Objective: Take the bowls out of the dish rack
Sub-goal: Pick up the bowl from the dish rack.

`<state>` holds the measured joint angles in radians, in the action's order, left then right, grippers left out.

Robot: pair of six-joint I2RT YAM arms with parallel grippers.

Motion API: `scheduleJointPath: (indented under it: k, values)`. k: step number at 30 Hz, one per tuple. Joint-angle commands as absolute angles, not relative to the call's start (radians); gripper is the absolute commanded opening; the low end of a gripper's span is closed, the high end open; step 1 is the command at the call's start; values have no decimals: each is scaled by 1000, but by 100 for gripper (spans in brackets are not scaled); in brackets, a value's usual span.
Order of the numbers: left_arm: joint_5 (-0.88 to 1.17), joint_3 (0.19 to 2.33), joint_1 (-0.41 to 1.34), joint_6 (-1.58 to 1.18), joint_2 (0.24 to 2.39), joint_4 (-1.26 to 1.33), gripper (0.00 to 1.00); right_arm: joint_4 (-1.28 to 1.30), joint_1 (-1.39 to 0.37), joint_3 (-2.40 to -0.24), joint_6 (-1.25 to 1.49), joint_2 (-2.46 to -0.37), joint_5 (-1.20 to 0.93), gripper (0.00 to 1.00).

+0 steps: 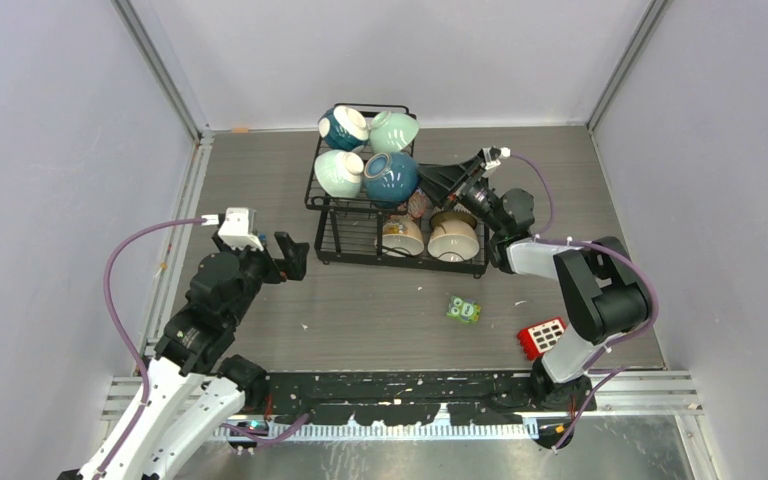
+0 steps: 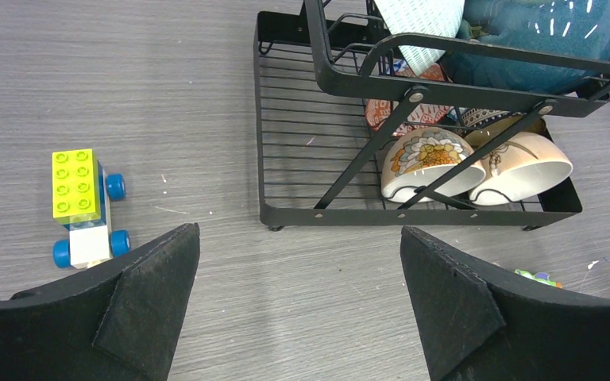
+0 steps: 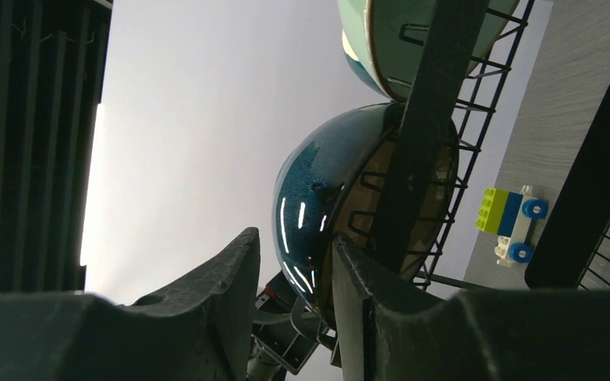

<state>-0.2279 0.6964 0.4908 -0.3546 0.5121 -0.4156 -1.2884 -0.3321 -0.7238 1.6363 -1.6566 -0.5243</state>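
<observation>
The rack [image 1: 345, 235] stands at 12 o'clock on the table [image 1: 260, 190]. Its back edge is near the rear wall [image 1: 390, 50], and it is well apart from both side walls. Grey wood-grain tabletop shows from its 9 o'clock side out to the left wall, and a narrower band shows at 3 o'clock.

The upper basket holds four bowls on edge. Two are mint [image 1: 338, 172] [image 1: 395, 130], one is dark with a white inside [image 1: 343, 127], and the teal bowl [image 1: 392, 178] sits at the basket's near right corner. In the lower tray, two cream bowls [image 1: 402, 236] [image 1: 453, 238] lean by the near edge, with a reddish bowl [image 1: 418, 203] behind them. The left wrist view shows a flower pattern on one cream bowl [image 2: 421, 159].

The right gripper [image 1: 428, 181] reaches in from 3 o'clock. Its fingers [image 3: 222, 286] straddle the teal bowl's [image 3: 302, 190] wall, one on the glossy outside and the other on the inner side, close against a rack bar [image 3: 425, 119]. The jaws are partly apart, and it cannot be told whether they pinch the wall.

The left gripper [image 1: 292, 255] hangs spread wide and holds nothing. It sits at 8 o'clock of the rack, just off the tray's near left corner [image 2: 274, 214].

On the near strip of table, a green toy [image 1: 463, 309] lies at 5 o'clock and a red block [image 1: 542, 337] at 4 o'clock, beside the right arm. A toy car [image 2: 87, 208] stands left of the rack.
</observation>
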Motion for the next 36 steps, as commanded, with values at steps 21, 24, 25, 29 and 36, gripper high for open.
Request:
scheduleJointPath:
  k: [21,24,25,29,36]
  values:
    - [-242,710,494,-347,508,-368,98,-1439,-361,-771,1672,-1706,-550,29]
    - [-245,710,494,-347,506,-368,98,-1439,-363,-774,1674,-1710,-551,25]
    - [-244,710,494,-347,506,-369,98,-1439,-363,-775,1674,-1710,-551,24]
    - [-245,710,494,-347,506,-369,98,-1439,-364,-778,1672,-1710,-555,19]
    - [-244,710,494,-347,509,-369,98,-1439,-367,-791,1672,-1710,-557,11]
